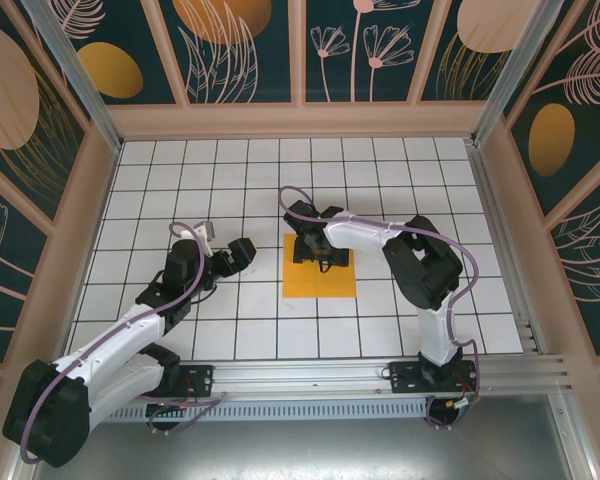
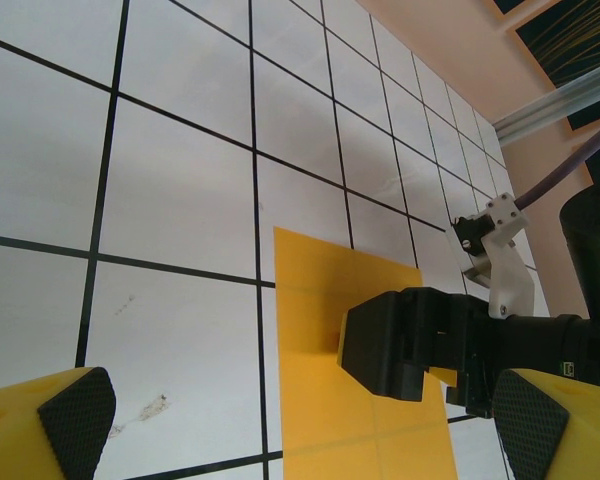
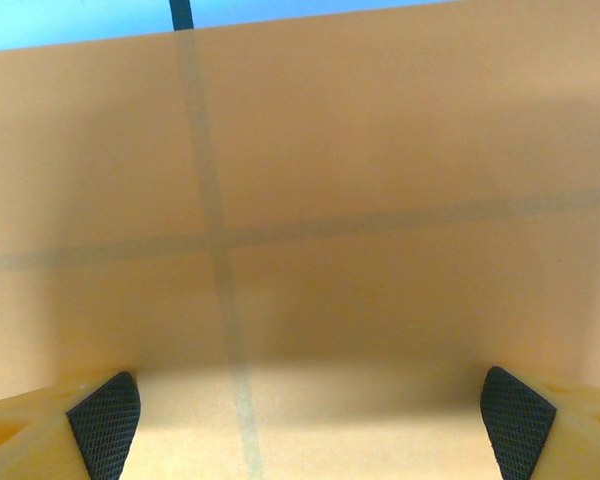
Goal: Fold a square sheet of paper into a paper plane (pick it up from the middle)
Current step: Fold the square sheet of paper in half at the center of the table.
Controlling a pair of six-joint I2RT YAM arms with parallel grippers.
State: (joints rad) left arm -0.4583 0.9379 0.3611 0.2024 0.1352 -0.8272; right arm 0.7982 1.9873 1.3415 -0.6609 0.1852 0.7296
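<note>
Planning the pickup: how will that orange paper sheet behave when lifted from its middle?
The square sheet of paper is probably floppy and light: grid lines show through it. Lying flat on the tiled table, it would likely slide if pushed.

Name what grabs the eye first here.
The bright orange-yellow square sheet of paper lies flat on the white gridded table, about mid-table. The right gripper hangs open right over its far half, and the left gripper sits open to the sheet's left.

orange-yellow paper, white black-gridded table
</note>
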